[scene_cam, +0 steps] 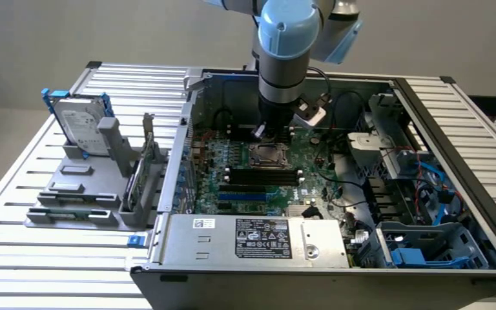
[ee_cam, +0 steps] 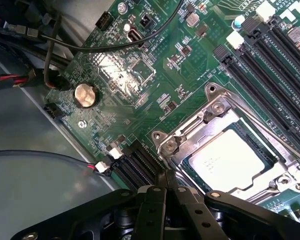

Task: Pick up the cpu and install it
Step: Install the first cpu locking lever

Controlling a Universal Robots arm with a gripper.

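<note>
The cpu (ee_cam: 229, 160), a pale silver square chip, lies flat inside the dark socket with its metal frame (ee_cam: 212, 107) on the green motherboard (ee_cam: 140, 75). In the exterior view the socket (scene_cam: 270, 155) sits in the middle of the open computer case, and my gripper (scene_cam: 263, 133) hangs just above its far edge. In the wrist view my gripper (ee_cam: 167, 181) has its black fingers pressed together, with nothing between them, close beside the socket's corner and apart from the cpu.
Black memory slots (ee_cam: 270, 65) run beside the socket. A coin battery (ee_cam: 85, 95) and black cables (ee_cam: 65, 47) lie on the board. A silver hard drive (scene_cam: 82, 123) stands in a grey rack (scene_cam: 84, 194) at the exterior view's left. The power supply (scene_cam: 261, 239) fills the case's near side.
</note>
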